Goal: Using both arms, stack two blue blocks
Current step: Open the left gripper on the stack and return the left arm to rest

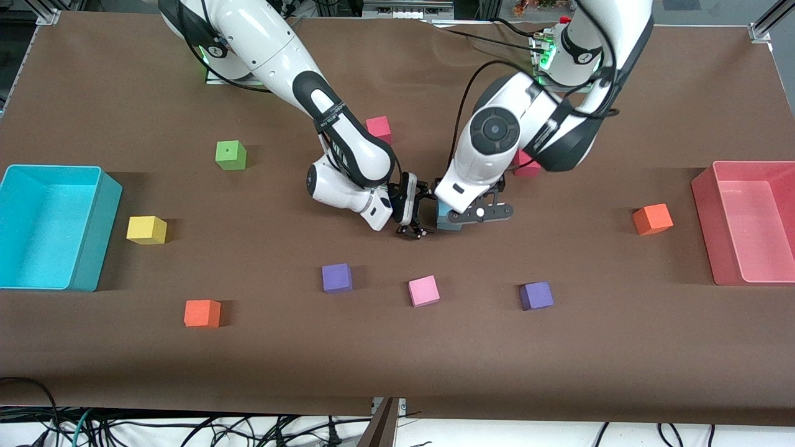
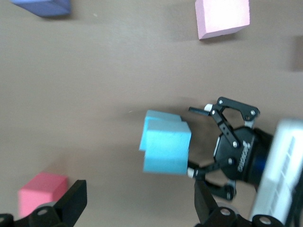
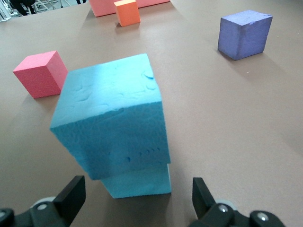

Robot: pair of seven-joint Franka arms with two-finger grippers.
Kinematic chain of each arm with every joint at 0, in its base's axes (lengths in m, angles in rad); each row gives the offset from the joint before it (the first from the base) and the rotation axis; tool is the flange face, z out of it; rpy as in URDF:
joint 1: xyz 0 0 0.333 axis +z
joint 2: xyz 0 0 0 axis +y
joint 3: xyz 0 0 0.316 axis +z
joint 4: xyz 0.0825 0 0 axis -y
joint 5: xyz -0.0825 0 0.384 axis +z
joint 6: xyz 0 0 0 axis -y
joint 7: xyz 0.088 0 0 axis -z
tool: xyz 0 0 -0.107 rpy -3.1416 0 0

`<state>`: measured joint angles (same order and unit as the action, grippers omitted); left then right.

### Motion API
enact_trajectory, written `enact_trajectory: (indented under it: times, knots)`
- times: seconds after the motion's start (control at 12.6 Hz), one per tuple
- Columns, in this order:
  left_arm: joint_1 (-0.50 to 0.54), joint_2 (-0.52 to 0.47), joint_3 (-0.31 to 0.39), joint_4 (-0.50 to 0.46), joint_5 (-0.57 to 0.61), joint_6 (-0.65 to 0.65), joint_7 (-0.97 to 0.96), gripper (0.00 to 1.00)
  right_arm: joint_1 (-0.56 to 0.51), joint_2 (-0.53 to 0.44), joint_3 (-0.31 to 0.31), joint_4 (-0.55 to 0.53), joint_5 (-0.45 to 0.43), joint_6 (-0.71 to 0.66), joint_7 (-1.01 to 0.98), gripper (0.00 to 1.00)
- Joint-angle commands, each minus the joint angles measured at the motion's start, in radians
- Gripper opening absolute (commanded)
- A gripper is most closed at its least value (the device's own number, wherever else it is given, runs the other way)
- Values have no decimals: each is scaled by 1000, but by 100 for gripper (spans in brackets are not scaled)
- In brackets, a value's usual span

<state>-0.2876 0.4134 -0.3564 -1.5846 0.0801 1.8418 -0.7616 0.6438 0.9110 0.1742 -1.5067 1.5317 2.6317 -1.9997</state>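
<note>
The brown table [image 1: 397,347] carries a turquoise bin [image 1: 93,248] at the right arm's end and a pink bin [image 1: 705,223] at the left arm's end, with coloured cubes scattered between them. Both arms reach in to the middle of the table, where the two blue blocks already sit one on the other: the upper blue block [image 3: 111,120] rests on the lower blue block [image 3: 139,182], twisted a little so its edges overhang. The left gripper [image 1: 463,217] hangs directly over the stack, its fingers [image 2: 71,201] spread wide to either side of the blocks and holding nothing. The right gripper [image 1: 415,231] is low at the table just beside the stack, toward the right arm's end; its fingers [image 3: 71,194] also stand open and empty. The stacking step looks done and the release made. The next move likely calls for both arms to draw clear without brushing the skewed upper block.
</note>
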Motion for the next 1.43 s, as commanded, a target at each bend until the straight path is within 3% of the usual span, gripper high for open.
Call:
enact_trajectory:
  times: [0.0, 0.16, 0.4, 0.56, 0.8, 0.88, 1.35]
  knots:
    - [40, -47, -3, 154, -6, -215, 91, 100, 7, -20, -10, -17, 18, 10, -21, 100]
    - [99, -51, -1, 291, -5, -350, 151, 100, 7, -23, -10, -23, 16, 10, -21, 99]
    - [206, -169, 39, 304, -31, -394, 341, 100, 5, -23, -10, -24, 16, 10, -21, 99]
    - [237, -269, 132, 223, -71, -391, 415, 100, 5, -40, -12, -39, 16, 10, -18, 100]
    - [245, -418, 252, -13, -71, -311, 618, 100, 1, -70, -18, -79, 13, 5, -18, 99]
    - [260, -448, 263, -84, -72, -262, 654, 100, -1, -84, -19, -98, 12, 5, -19, 100]
    - [338, -406, 246, -81, -72, -245, 677, 100, -19, -165, -19, -213, 8, -1, -19, 99]
